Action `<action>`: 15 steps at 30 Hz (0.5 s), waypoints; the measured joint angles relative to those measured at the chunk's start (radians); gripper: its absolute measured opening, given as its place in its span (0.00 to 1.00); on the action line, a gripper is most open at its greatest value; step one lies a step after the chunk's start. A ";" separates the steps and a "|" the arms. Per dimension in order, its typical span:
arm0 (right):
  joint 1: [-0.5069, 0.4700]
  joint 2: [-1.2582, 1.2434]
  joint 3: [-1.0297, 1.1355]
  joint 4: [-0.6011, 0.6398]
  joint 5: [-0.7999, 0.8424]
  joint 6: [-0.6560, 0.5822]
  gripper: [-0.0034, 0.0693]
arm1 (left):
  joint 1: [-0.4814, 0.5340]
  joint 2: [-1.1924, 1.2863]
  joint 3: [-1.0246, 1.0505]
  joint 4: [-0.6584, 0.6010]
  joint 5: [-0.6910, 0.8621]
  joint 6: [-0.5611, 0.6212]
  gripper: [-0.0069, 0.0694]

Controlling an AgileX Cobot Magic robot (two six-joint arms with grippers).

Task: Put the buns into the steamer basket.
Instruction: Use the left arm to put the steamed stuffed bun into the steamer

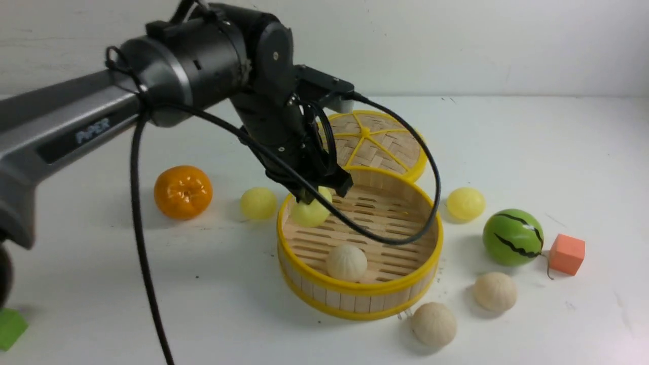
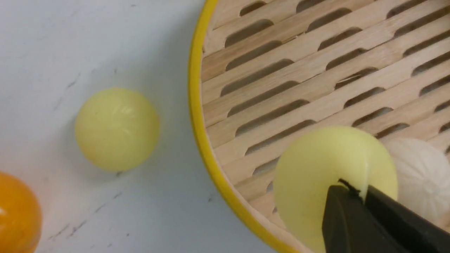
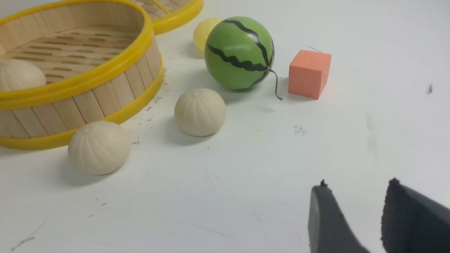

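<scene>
The steamer basket (image 1: 355, 290) (image 2: 197, 105) (image 3: 88, 80) stands mid-table with one beige pleated bun (image 1: 346, 262) (image 2: 418, 168) (image 3: 19, 73) on its slats. My left gripper (image 1: 317, 195) (image 2: 364, 191) is shut on a pale yellow bun (image 1: 310, 213) (image 2: 316, 175), pinching it just inside the basket's left rim. Another yellow bun (image 1: 258, 203) (image 2: 117, 129) lies on the table left of the basket, and a third (image 1: 465, 203) (image 3: 202, 30) lies to its right. Two beige buns (image 1: 495, 291) (image 1: 434, 324) (image 3: 200, 111) (image 3: 99, 147) rest at the front right. My right gripper (image 3: 357, 186) is open and empty.
The woven lid (image 1: 375, 142) lies behind the basket. An orange fruit (image 1: 183, 192) (image 2: 17, 214) sits far left. A green striped watermelon ball (image 1: 512, 237) (image 3: 239, 52) and an orange cube (image 1: 567, 254) (image 3: 309, 73) stand at the right. A green block (image 1: 10, 327) lies at the front left edge.
</scene>
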 joint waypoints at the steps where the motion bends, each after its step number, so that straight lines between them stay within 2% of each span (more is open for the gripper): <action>1: 0.000 0.000 0.000 0.000 0.000 0.000 0.38 | 0.000 0.040 -0.018 0.012 0.000 0.000 0.07; 10: 0.000 0.000 0.000 0.000 0.000 0.000 0.38 | 0.000 0.181 -0.089 0.045 -0.042 -0.008 0.10; 15: 0.000 0.000 0.000 0.000 0.000 0.000 0.38 | 0.000 0.175 -0.096 0.042 -0.030 -0.026 0.30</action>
